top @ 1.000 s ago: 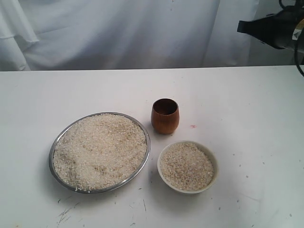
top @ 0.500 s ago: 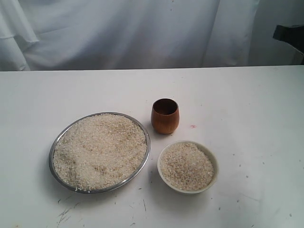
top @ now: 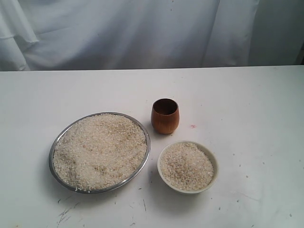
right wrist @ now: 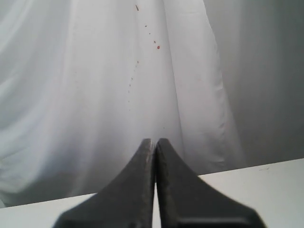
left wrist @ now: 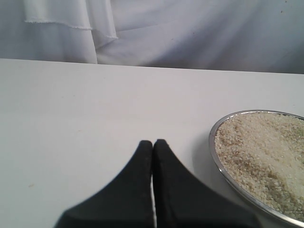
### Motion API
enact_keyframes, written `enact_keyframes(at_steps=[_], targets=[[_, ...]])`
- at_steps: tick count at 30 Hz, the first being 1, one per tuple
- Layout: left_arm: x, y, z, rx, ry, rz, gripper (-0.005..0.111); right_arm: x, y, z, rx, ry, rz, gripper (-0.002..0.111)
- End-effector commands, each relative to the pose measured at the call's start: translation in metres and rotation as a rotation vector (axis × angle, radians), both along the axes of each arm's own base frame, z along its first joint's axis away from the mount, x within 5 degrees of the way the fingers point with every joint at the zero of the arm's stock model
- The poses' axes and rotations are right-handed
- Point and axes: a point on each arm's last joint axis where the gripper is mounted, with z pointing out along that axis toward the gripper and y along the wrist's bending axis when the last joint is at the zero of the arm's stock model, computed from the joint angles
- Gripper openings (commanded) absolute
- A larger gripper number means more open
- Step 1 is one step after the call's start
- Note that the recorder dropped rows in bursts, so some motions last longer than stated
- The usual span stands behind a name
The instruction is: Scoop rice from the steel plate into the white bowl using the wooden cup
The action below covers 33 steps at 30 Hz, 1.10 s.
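Observation:
The steel plate (top: 59, 137) lies left of centre, heaped with rice (top: 99, 149). The wooden cup (top: 165, 116) stands upright behind and between the plate and the white bowl (top: 211, 156), which holds rice (top: 186, 166) too. Neither arm shows in the exterior view. In the left wrist view my left gripper (left wrist: 153, 142) is shut and empty, well above bare table beside the plate's rim (left wrist: 218, 159). In the right wrist view my right gripper (right wrist: 154, 141) is shut and empty, pointing at the white curtain beyond the table edge.
A white curtain (top: 142, 33) hangs behind the table (top: 247, 104). Stray grains and dark scuffs (top: 64, 213) mark the front of the table. A small pink spot (top: 193, 126) lies right of the cup.
The right arm, seen at the upper right edge of the exterior view a second ago, has drawn back out of that view. The plate, cup and bowl have not moved.

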Motion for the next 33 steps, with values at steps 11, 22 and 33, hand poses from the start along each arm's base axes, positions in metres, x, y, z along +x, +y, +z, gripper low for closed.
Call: enact_keyframes(at_steps=[11, 22, 33], targets=[[0.0, 0.0, -0.001, 0.0, -0.006, -0.003, 0.0, -0.044, -0.01, 0.024, -0.095, -0.148, -0.017, 0.0], [0.0, 0.0, -0.001, 0.0, -0.006, -0.003, 0.0, -0.113, -0.032, -0.05, -0.191, -0.128, -0.126, 0.0], [0.0, 0.0, -0.001, 0.0, -0.006, -0.003, 0.0, -0.156, -0.036, -0.114, -0.201, -0.102, -0.145, 0.0]])
